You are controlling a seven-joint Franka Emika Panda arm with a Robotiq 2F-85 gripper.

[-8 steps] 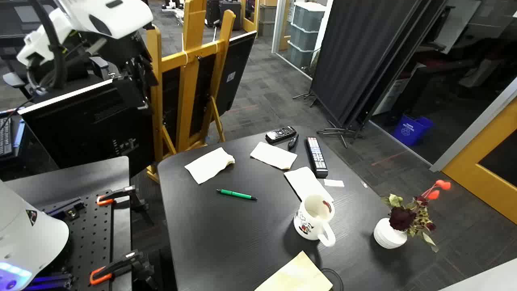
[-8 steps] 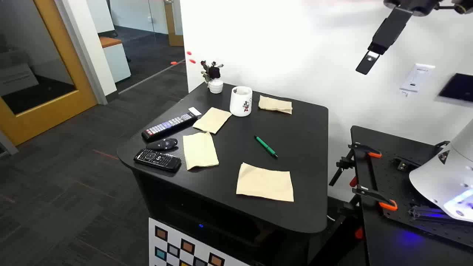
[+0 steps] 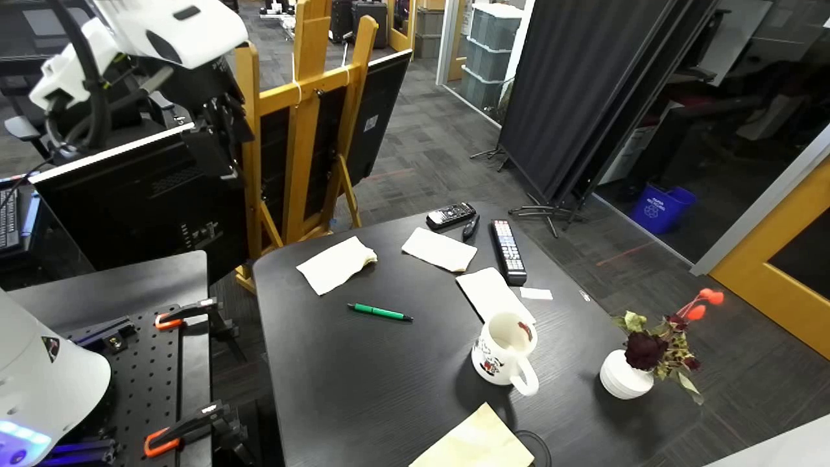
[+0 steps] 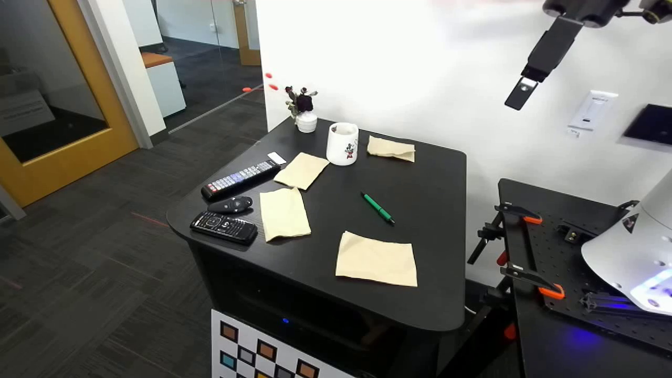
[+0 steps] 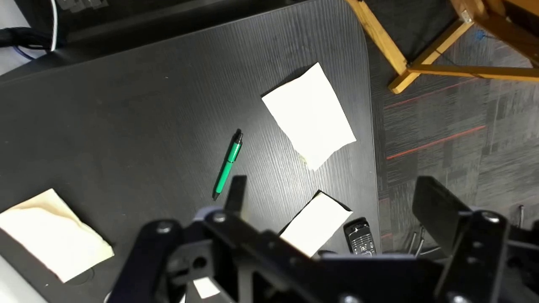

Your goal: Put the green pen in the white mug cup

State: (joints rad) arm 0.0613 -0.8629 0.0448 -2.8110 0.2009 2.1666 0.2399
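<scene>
The green pen (image 3: 380, 312) lies flat on the dark table in both exterior views (image 4: 377, 208). It also shows in the wrist view (image 5: 228, 166), just beyond the left finger. The white mug cup (image 3: 496, 353) stands upright on the table, handle toward the viewer. It also shows in an exterior view (image 4: 342, 144) near the wall. In the wrist view the mug is mostly or wholly hidden by the gripper. My gripper (image 5: 332, 185) is open and empty, fingers wide apart. It hangs high above and off the robot's side of the table in both exterior views (image 3: 227, 170) (image 4: 518, 93).
Several folded paper napkins (image 4: 376, 260) lie around the pen and mug. A long remote (image 4: 241, 179), a smaller remote (image 4: 224, 227) and a small dark object (image 4: 230, 205) lie near one edge. A white vase with flowers (image 3: 626, 375) stands beyond the mug. An easel (image 3: 305, 130) stands beside the table.
My gripper and arm have barely moved. The pen, mug and other table items have not moved.
</scene>
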